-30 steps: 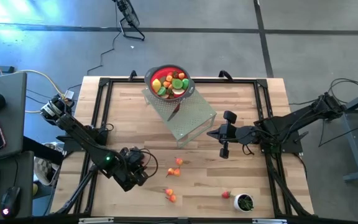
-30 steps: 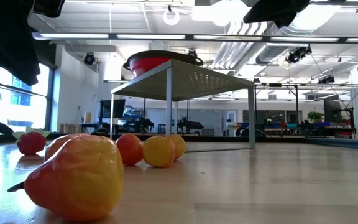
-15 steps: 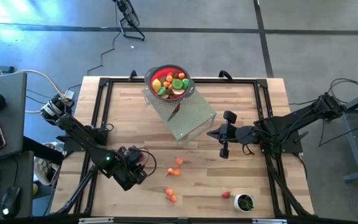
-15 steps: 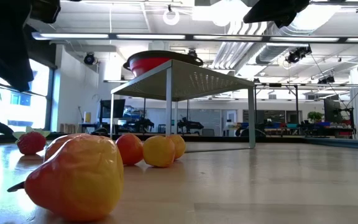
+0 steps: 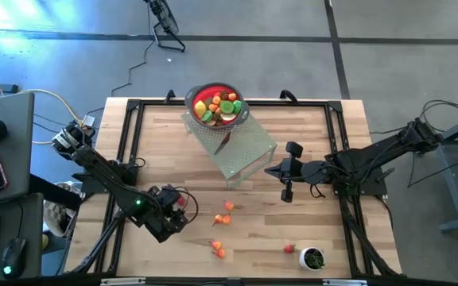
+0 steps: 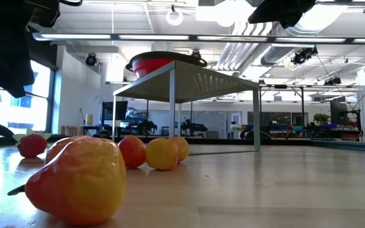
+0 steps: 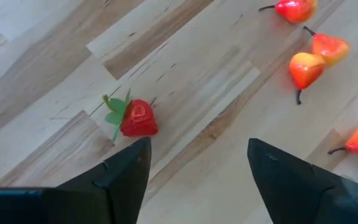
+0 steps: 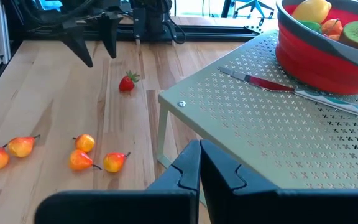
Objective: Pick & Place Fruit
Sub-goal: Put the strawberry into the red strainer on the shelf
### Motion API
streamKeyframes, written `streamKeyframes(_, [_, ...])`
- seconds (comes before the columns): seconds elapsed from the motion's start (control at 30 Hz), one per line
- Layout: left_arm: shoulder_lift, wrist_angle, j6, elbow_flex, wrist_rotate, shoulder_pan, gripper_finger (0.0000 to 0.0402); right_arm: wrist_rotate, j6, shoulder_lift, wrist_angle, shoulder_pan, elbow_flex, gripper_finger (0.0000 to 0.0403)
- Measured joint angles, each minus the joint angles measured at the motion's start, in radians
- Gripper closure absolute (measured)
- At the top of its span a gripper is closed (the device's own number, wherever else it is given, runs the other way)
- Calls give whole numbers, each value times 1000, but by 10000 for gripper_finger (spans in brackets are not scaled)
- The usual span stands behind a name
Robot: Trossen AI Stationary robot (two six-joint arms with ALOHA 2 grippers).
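My left gripper (image 7: 197, 146) hangs open over the near-left part of the table, fingers slanting down, seen also in the right wrist view (image 8: 101, 53). A red strawberry (image 7: 138, 118) lies on the wood just beyond one fingertip, untouched. Several orange-red pears (image 7: 306, 67) lie farther toward the table's middle (image 5: 226, 214). Another strawberry (image 5: 289, 249) lies near the front right. More fruit fills the red bowl (image 5: 218, 106), which stands on a perforated metal stand (image 5: 245, 155). My right gripper (image 8: 199, 168) is shut, holds nothing, and hovers beside the stand (image 5: 272, 170).
A silver knife (image 8: 272, 84) lies on the stand beside the bowl. A small white cup with green contents (image 5: 313, 258) stands at the near right corner. A black frame (image 5: 130, 143) runs along the table's edges. In the low view a big pear (image 6: 75, 180) lies close to the camera.
My left gripper has tipped slightly further downward while drawing back a little to the left and opening wider; in the low view its dark finger reaches lower than before. The fruit on the table and my right arm have kept still.
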Motion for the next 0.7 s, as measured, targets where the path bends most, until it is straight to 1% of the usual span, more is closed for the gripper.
streamKeyframes(0.07, [5, 5, -31, 0, -10, 0, 139, 0, 0, 0, 0, 0, 0, 400])
streamKeyframes(0.2, [33, -9, -175, 0, -54, 0, 139, 0, 0, 0, 0, 0, 0, 400])
streamKeyframes(0.37, [91, -22, -296, 0, -40, 0, 139, 0, 2, 0, 0, 0, 0, 400])
streamKeyframes(0.57, [163, -115, -463, 0, -12, 0, 139, 0, 3, 0, 0, 0, 0, 400])
streamKeyframes(0.7, [171, -115, -481, 0, -4, 0, 139, 0, 3, 0, 0, 0, 0, 400])
